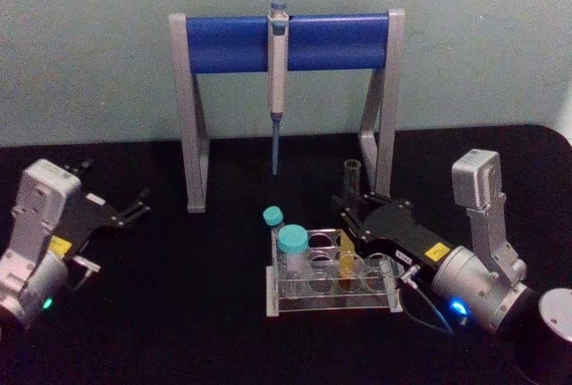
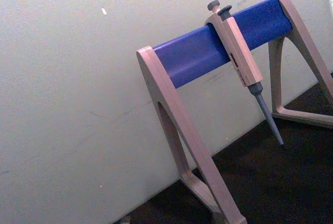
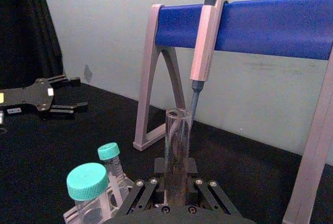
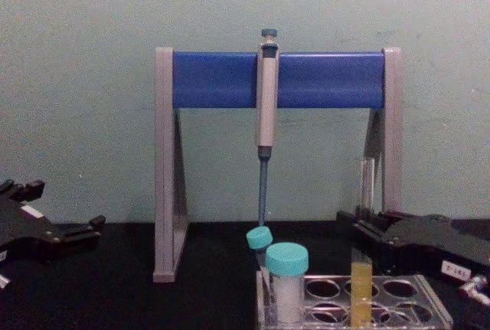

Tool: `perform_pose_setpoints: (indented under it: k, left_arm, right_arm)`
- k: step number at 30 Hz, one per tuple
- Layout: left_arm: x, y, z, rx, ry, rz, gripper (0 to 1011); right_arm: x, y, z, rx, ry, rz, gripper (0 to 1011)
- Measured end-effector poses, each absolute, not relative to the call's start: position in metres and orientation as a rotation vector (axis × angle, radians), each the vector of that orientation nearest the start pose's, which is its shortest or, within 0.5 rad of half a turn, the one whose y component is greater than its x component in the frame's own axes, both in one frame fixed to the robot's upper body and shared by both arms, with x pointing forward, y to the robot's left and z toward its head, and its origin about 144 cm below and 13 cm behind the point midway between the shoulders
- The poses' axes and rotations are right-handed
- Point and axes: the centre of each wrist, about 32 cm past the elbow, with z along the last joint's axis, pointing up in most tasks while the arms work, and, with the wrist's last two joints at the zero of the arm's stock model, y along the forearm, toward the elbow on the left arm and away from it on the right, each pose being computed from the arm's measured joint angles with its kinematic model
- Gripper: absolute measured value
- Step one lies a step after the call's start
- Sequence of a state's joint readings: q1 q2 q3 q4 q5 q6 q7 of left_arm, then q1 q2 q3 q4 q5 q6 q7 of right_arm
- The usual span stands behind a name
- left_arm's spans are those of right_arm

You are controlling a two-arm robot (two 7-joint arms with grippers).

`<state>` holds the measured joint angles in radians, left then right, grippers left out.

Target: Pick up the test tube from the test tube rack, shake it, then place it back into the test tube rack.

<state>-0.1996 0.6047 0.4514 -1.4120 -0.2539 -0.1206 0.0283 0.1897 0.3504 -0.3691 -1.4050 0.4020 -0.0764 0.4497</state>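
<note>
The test tube (image 1: 350,190) stands upright in the clear test tube rack (image 1: 327,306), with its yellow-orange liquid (image 4: 360,290) down at rack level. My right gripper (image 1: 348,213) reaches in from the right and is shut on the test tube's middle, above the rack's top plate. In the right wrist view the test tube (image 3: 177,141) rises straight up from between the fingers. My left gripper (image 1: 121,190) rests open on the table far to the left, holding nothing.
Two teal-capped vials (image 1: 292,242) stand at the rack's left end. Behind the rack, a grey-and-blue pipette stand (image 1: 228,44) holds a hanging pipette (image 1: 278,72), whose tip is well left of the tube. A dark cylinder (image 1: 550,336) sits at the near right.
</note>
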Motion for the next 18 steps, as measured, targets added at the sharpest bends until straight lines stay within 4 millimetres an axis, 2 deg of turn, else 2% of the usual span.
perform_pose_setpoints:
  k: [16, 17, 18]
  left_arm:
    - [0.4886, 0.3097, 1.1398, 0.304, -0.285, 1.248, 1010]
    - [0.4886, 0.3097, 1.1398, 0.304, -0.285, 1.248, 1010]
    - [0.4886, 0.3097, 1.1398, 0.304, -0.285, 1.248, 1010]
  right_arm:
    - [0.4963, -0.2382, 1.1353, -0.011, 0.022, -0.842, 233]
    - [0.4963, -0.2382, 1.1354, -0.012, 0.022, -0.842, 242]
    - [0.4963, -0.2383, 1.1354, -0.012, 0.022, -0.842, 294]
